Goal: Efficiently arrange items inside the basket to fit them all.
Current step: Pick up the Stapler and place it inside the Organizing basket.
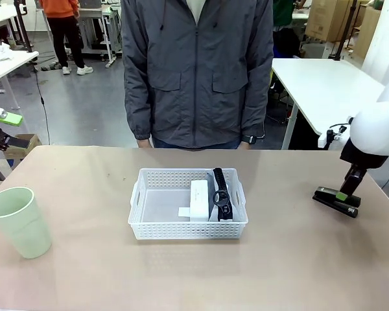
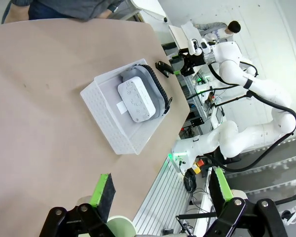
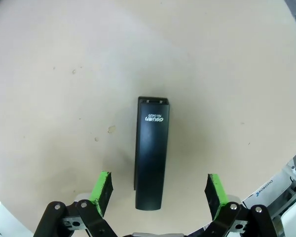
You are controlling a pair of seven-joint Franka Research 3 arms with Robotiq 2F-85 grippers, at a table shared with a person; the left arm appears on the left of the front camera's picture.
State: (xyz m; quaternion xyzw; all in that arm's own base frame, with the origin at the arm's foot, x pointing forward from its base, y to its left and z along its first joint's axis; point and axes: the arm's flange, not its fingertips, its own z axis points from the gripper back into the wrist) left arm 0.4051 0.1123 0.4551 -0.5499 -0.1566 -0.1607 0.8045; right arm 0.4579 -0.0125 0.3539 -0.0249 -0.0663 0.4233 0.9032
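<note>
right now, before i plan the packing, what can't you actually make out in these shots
- grey pouch: front view, the white box hides most of it; a grey sliver and the black strap show.
- cup: left wrist view, cut off by the bottom edge.
- stapler: front view, the end of the right arm covers part of it.
- Stapler's print: right wrist view, too small to read surely.
</note>
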